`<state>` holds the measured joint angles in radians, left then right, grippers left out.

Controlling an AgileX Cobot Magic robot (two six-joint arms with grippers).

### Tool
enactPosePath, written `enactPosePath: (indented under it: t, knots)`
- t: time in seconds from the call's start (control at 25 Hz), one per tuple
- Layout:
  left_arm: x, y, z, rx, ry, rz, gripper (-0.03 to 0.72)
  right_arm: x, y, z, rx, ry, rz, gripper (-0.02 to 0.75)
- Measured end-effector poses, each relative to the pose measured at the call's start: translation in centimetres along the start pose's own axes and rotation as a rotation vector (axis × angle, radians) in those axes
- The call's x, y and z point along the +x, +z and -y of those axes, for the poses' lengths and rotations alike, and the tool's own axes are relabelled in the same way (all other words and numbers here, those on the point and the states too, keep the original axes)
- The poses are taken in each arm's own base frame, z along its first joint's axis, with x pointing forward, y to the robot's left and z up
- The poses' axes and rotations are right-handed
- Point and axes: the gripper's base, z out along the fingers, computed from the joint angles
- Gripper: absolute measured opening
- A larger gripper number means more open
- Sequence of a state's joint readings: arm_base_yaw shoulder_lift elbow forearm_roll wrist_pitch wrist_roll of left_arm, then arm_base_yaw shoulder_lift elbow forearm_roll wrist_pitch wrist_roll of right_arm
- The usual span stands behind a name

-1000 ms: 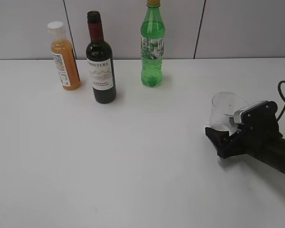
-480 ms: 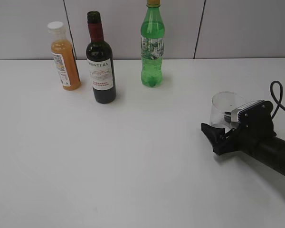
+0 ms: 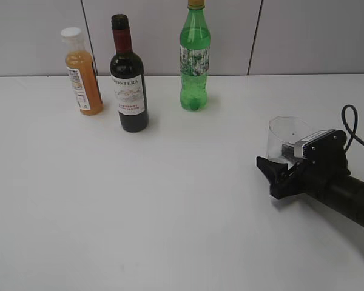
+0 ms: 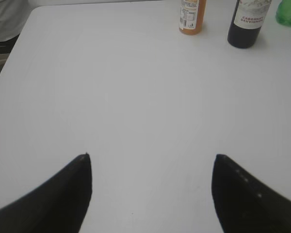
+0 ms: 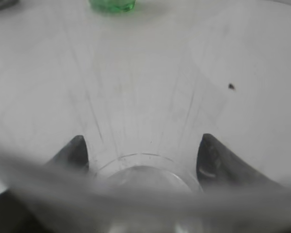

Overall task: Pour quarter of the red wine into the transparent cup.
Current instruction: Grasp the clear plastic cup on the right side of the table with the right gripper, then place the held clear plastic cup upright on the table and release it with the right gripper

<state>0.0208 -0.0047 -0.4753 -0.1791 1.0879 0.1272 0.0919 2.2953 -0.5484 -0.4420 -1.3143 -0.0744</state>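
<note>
The clear cup (image 5: 145, 145) fills most of the view, its base low between the two dark fingers (image 5: 218, 162) of the right gripper (image 5: 143, 160). Beyond the cup, a green bottle's base (image 5: 112, 5) stands on the white table (image 5: 262, 58).

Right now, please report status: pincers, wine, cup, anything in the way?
Left pincer open, empty. Right pincer around the clear cup, grip not confirmed. Wine bottle upright, untouched, between juice bottle and soda bottle. Nothing between cup and wine.

A white surface (image 3: 170, 212) carries an orange juice bottle (image 3: 82, 73), the red wine (image 3: 128, 79) just beside it, and a green soda bottle (image 3: 195, 57) near the back wall; the transparent cup (image 3: 285, 139) stands well apart at right
</note>
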Motion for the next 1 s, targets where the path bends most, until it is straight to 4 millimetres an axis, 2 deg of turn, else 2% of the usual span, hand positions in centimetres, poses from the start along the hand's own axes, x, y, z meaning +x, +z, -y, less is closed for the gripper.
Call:
enactPosePath:
  t: [0.28,0.64,0.76,0.88,1.0]
  knots:
    - [0.0,0.0,0.0,0.0,0.0,0.0,0.589,-1.0,-0.2,0.2,0.008,-0.025,-0.017,0.543]
    - [0.0,0.0,0.0,0.001,-0.002,0.0,0.589,-5.6,-0.9,0.5,-0.005,-0.076,0.098,0.542]
    - [0.0,0.0,0.0,0.001,-0.001,0.0,0.589,-6.3,-0.9,-0.5,-0.121,-0.077,0.119,0.542]
    - [0.0,0.0,0.0,0.001,-0.002,0.0,0.589,-7.4,-0.1,-2.1,-0.362,-0.124,0.144,0.542]
    - [0.0,0.0,0.0,0.001,-0.001,0.0,0.589,-8.4,0.7,-2.7,-0.447,-0.133,0.165,0.542]
